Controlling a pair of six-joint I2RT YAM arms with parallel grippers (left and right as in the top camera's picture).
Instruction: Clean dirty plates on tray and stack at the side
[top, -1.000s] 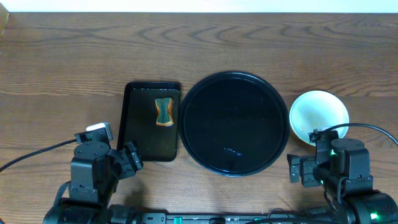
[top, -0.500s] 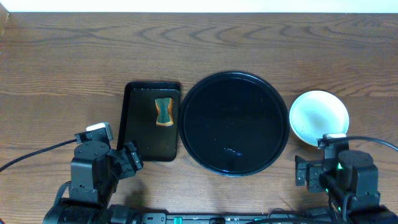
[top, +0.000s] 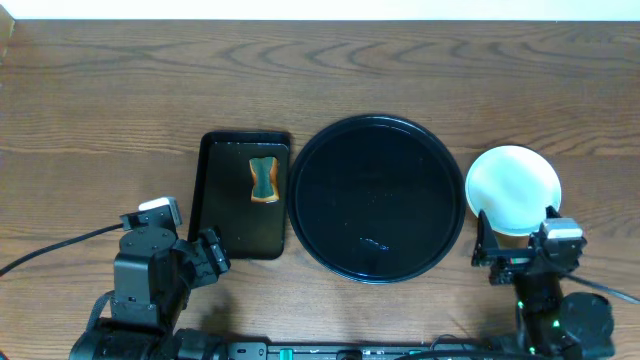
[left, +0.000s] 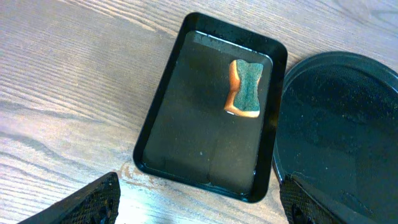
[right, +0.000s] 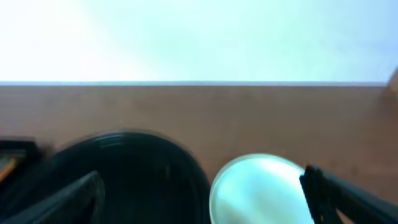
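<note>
The round black tray (top: 375, 198) sits mid-table with nothing on it, and its edge also shows in the left wrist view (left: 348, 124) and the right wrist view (right: 137, 177). A clean pale mint plate (top: 513, 186) lies on the wood just right of the tray, also visible in the right wrist view (right: 261, 186). I cannot tell whether other plates lie under it. My right gripper (top: 516, 238) is open just in front of that plate and holds nothing (right: 202, 202). My left gripper (top: 207, 252) is open and empty near the front left (left: 199, 208).
A small rectangular black tray (top: 228, 215) lies left of the round tray. It holds an orange-and-green sponge (top: 264, 180), which also shows in the left wrist view (left: 246, 88). The table's far edge meets a white wall.
My right arm has risen a little and levelled its wrist, so its fingers now point at the plate. The left arm has not moved.
</note>
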